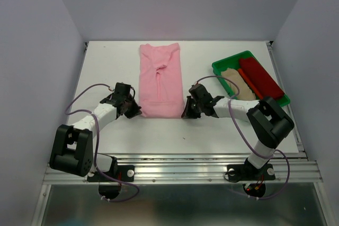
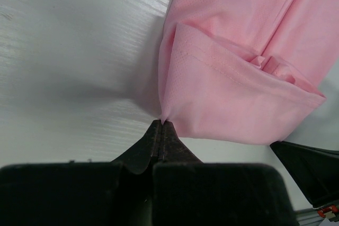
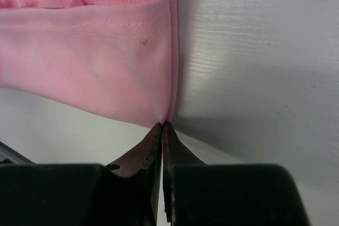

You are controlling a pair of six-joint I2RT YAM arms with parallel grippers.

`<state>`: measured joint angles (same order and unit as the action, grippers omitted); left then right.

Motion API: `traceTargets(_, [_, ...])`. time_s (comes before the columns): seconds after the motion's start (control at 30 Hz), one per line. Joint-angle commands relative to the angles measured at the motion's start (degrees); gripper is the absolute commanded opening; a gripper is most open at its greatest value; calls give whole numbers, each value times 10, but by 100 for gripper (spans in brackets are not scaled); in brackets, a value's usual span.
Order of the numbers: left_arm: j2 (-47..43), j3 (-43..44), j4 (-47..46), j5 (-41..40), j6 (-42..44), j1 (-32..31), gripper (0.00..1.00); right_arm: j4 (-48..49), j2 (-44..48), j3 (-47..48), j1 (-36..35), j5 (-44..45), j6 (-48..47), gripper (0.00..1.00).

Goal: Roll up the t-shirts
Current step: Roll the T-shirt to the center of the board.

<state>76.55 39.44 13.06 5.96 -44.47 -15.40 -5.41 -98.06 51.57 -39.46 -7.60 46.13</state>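
The pink shirt (image 1: pixel 159 80) looks soft, light and floppy, so the left gripper (image 2: pixel 161 125) and right gripper (image 3: pixel 163 126) each pinch a near corner, jaws squeezed shut.

A robotics lab test cell: a white bench (image 1: pixel 132 130) boxed in by plain pale walls (image 1: pixel 185 3), a left arm (image 1: pixel 95 117) and right arm (image 1: pixel 265 123) bolted to an aluminium rail (image 1: pixel 180 170) at 6 o'clock, loose purple cables (image 1: pixel 237 126), a green plastic tray (image 1: pixel 228 63) at 2 o'clock

Overhead camera looks down; close wrist cameras share the pink t-shirt (image 1: pixel 160 80).
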Motion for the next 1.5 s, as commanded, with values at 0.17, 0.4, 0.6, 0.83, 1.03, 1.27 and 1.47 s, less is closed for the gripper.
traceTargets(0.17, [-17, 32, 30, -12, -3, -3, 0, -1, 22, 20, -5, 14, 4, 1])
traceTargets(0.4, [-4, 67, 58, -18, -7, -2, 0, -10, 30, 27, -5, 19, 5, 1])
traceTargets(0.6, [9, 92, 65, -11, -11, -3, 0, -19, 37, 39, 0, 22, 5, 1])
traceTargets(0.83, [28, 120, 72, -4, -15, -1, 0, -29, 42, 53, 11, 27, -2, 1])
traceTargets(1.03, [36, 130, 71, 3, -20, 4, 0, -34, 42, 75, 22, 28, -11, 1])
traceTargets(1.27, [46, 143, 65, 8, -27, 12, 0, -36, 36, 96, 33, 25, -17, 1])
traceTargets(1.47, [60, 149, 58, 13, -27, 19, 0, -36, 32, 103, 44, 28, -22, 1])
